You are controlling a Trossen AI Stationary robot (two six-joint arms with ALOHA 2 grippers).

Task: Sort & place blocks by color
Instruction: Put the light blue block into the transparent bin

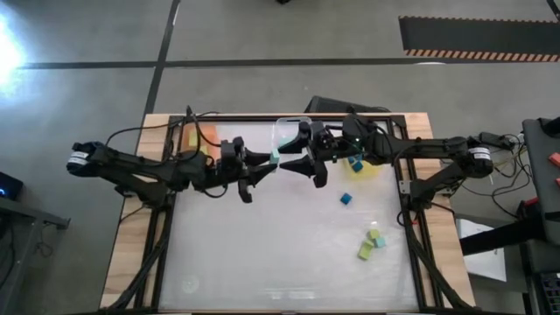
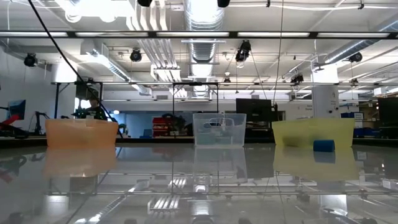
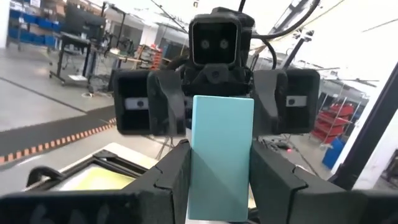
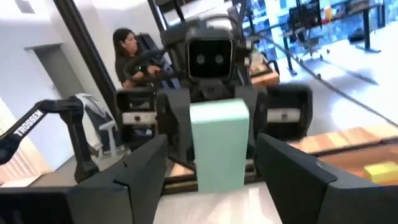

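A light teal block [image 3: 222, 124] is held high above the table's middle by my left gripper [image 1: 268, 161], which is shut on it. My right gripper [image 1: 287, 164] faces it from the table's right and is open. Its two fingers [image 4: 144, 171] stand on either side of the block [image 4: 217, 146] with a gap on each side. More blocks lie on the table at the right: a blue one [image 1: 346, 199] and a yellow-green and teal cluster [image 1: 371, 242]. Another blue block [image 2: 323, 145] lies in the yellow tray [image 2: 308, 132]. My left gripper pinches the light teal block by its two long sides [image 3: 196, 167] between its two fingers, at the block's nearer end. The fingers lie level and come from the table's left. The block sticks out past the fingertips toward the right gripper, lifted clear of the table.
Three trays stand along the far edge: orange [image 1: 199, 137] at the left, clear [image 1: 292, 129] in the middle, yellow [image 1: 374, 168] at the right. A person [image 4: 127, 53] sits in the room behind the left arm. The near half of the table has free room.
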